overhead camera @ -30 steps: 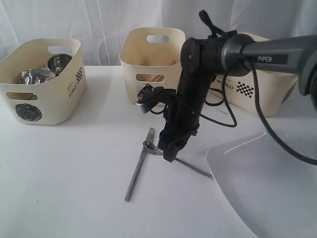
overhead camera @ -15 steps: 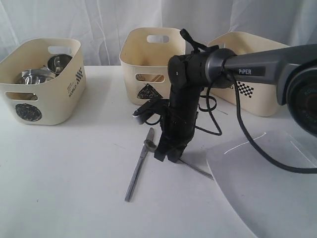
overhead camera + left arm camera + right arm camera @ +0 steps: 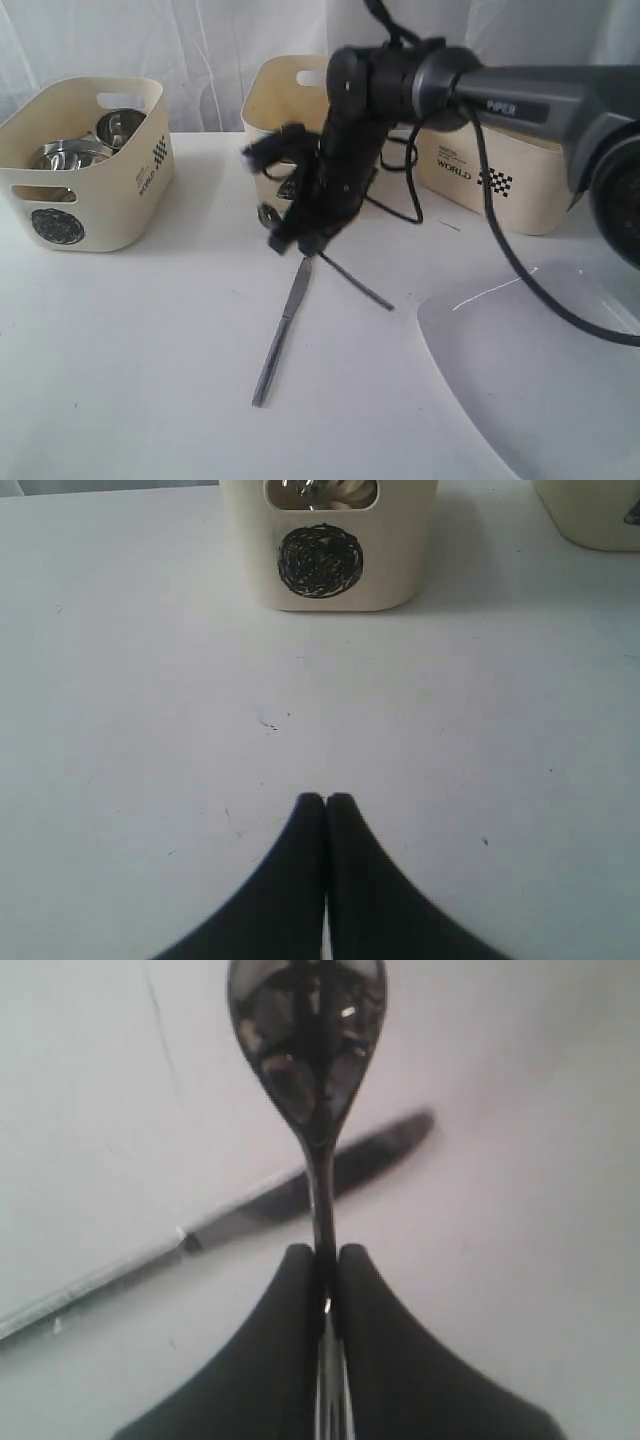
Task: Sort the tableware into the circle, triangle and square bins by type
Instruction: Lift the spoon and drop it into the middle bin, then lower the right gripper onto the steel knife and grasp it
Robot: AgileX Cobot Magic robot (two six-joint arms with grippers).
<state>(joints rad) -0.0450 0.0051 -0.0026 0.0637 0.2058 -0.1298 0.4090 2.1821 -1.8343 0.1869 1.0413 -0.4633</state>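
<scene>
My right gripper (image 3: 292, 238) is shut on the neck of the steel spoon (image 3: 305, 1030) and holds it above the table, with the handle (image 3: 360, 290) sticking out towards the plate. In the right wrist view the gripper (image 3: 322, 1255) pinches the spoon just below its bowl. The steel knife (image 3: 282, 330) lies flat on the table under the gripper. Steel mugs and a bowl (image 3: 75, 152) sit in the circle bin (image 3: 100, 200). The triangle bin (image 3: 290, 110) and the square bin (image 3: 520, 190) stand at the back. My left gripper (image 3: 326, 800) is shut and empty, facing the circle bin (image 3: 330, 580).
The large white rectangular plate (image 3: 530, 390) lies at the front right. The right arm and its cable (image 3: 500, 250) cross in front of the triangle and square bins. A white curtain hangs behind the bins. The corner of another bin (image 3: 590, 515) shows in the left wrist view.
The right gripper has risen and swung left towards the triangle bin, lifting the spoon off the table. The knife has stayed where it lay.
</scene>
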